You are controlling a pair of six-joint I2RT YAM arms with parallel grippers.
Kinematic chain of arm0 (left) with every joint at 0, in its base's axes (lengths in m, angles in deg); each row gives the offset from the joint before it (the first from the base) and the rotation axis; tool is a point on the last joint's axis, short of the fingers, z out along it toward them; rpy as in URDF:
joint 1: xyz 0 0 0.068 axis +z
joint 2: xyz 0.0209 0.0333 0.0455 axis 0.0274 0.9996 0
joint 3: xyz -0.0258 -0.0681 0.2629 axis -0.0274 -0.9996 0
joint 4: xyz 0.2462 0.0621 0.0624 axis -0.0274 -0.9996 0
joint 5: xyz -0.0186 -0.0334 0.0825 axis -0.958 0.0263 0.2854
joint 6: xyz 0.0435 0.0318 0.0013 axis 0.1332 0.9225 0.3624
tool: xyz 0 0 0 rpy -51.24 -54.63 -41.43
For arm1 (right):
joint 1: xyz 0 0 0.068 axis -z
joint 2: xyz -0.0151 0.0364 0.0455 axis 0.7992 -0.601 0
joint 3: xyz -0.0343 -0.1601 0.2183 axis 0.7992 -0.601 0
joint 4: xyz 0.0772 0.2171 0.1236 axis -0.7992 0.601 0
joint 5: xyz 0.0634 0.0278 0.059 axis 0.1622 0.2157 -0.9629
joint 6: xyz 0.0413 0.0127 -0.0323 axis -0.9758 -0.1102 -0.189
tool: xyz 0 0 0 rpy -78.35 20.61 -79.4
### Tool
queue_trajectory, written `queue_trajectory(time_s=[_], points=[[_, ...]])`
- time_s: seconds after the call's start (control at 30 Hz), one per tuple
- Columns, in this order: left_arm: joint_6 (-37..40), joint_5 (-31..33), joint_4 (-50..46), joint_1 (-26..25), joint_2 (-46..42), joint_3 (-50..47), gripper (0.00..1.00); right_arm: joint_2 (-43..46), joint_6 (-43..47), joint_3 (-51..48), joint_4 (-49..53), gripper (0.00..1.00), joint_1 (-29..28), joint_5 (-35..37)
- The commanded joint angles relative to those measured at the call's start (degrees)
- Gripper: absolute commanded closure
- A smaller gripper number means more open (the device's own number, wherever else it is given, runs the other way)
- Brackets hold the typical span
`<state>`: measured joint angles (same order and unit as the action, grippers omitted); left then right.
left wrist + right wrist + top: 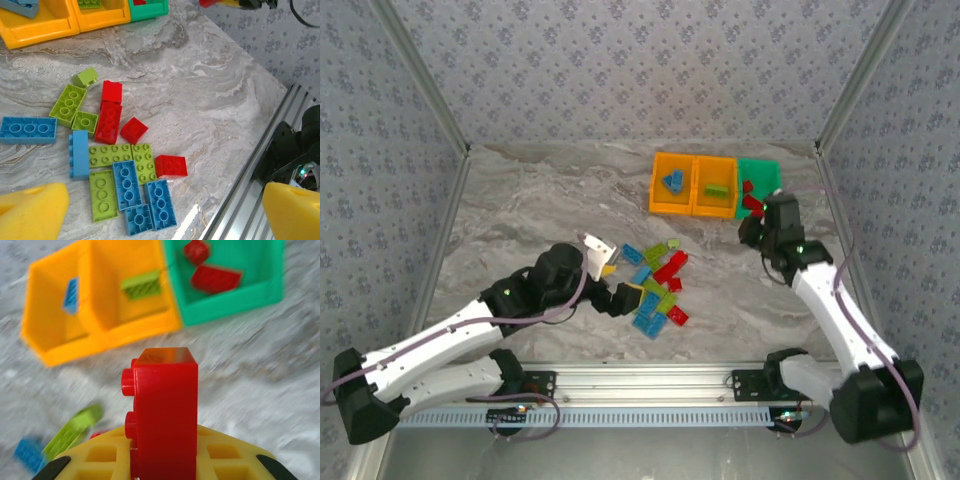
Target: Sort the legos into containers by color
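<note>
- The right jaws are pressed onto a red brick (162, 410), pinching it upright with its studs facing 9 o'clock in the right wrist view. It hangs clear of the desk (520, 200).
- The green bin (230, 307) lies at 1 o'clock of that brick and already holds two red bricks (215, 279). The drop looks like the step in hand.
- To do it well, carry the brick fully past the bin's near wall and over the open middle before letting go. Release low enough that it does not bounce out.
- Steer clear of the neighbouring orange bin (140, 332) at 11 o'clock, which holds a lime brick (141, 285). The far orange bin (60, 352) holds two blue bricks (71, 294).
- The right arm (830, 300) reaches from its base at 5 o'clock of the top view up toward the bins. Its wrist is bent down just short of the green bin.
- The left jaws are spread wide with nothing between them, their yellow pads (30, 210) at the lower corners of the left wrist view. They hover at 9 o'clock of the loose pile (658, 285).
- The left arm (440, 340) lies low, stretched toward 2 o'clock from its base.
</note>
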<state>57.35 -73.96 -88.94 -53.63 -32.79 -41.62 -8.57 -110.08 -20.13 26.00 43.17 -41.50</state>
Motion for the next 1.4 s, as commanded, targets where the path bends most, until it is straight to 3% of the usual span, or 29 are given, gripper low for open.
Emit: queue_trajectory(time_s=[0.0,0.1,0.17,0.3,0.5,0.67,0.83,1.1,1.27,1.37], points=[[-5.25,6.98,-1.44,-0.26,-0.80,0.20,0.01,-11.59,7.21,7.09,-0.09,0.85,4.43,-2.06],[-15.89,23.66,-10.62,-0.04,-0.66,0.17,0.01,-23.44,8.20,15.95,-0.92,0.85,7.01,-2.74],[-23.55,30.29,-16.69,0.66,-0.94,-0.10,0.01,-30.53,8.19,22.77,-0.44,0.84,8.17,-2.76],[-31.47,30.71,-19.31,1.23,-3.87,-2.92,0.01,-42.38,8.41,34.53,2.92,0.81,9.78,-0.08],[-36.97,28.25,-18.90,1.79,-4.76,-5.38,0.01,-48.43,8.40,44.36,11.65,0.57,10.07,1.48],[-38.01,25.92,-16.40,2.58,1.81,-3.77,0.01,-38.43,5.90,38.69,12.19,0.51,9.77,-1.66],[-39.27,24.42,-16.21,2.79,13.55,2.63,0.01,-17.58,4.91,24.77,11.08,0.43,6.18,-8.64],[-45.74,22.37,-5.58,5.16,29.09,7.88,0.01,11.86,4.49,9.42,20.22,0.21,-11.70,-10.20],[-49.41,17.86,-1.38,8.63,38.54,13.02,0.01,18.74,-6.50,4.36,22.70,0.17,-20.08,-17.28],[-50.31,17.91,-1.23,9.22,44.24,17.66,0.01,20.53,-11.26,2.38,21.93,0.15,-26.96,-14.88]])
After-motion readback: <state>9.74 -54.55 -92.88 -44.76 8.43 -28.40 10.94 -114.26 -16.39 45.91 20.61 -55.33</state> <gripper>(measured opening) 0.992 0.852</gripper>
